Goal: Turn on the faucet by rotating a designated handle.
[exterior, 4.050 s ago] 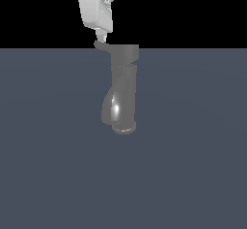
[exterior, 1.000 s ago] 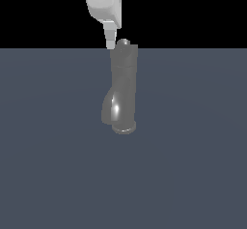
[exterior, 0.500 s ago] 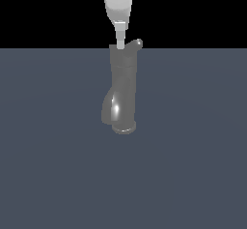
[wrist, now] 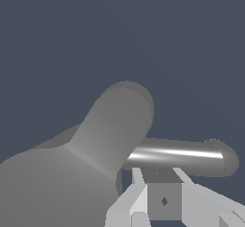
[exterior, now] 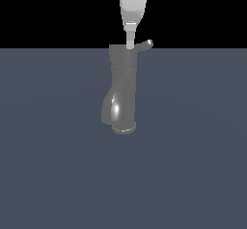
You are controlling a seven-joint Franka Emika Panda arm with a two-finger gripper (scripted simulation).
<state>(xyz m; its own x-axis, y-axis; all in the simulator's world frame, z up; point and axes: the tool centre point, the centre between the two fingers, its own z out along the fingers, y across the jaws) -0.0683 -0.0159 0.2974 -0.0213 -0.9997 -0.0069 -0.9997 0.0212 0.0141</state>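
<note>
The faucet [exterior: 123, 90] stood upright on the table [exterior: 193, 165], its handle [exterior: 143, 45] jutting from the cap toward the exterior view's right. The end effector [exterior: 130, 43] hung at the cap's top beside the handle's root, probably to push it round; whether it was open could not be told.

A flat, matte slate-blue ground plane [exterior: 193, 165] fills the lower part of the exterior view beneath a band of plain black backdrop [exterior: 48, 10] that meets it along a straight horizon, and the same slate-blue surface forms the whole background of the wrist view.
</note>
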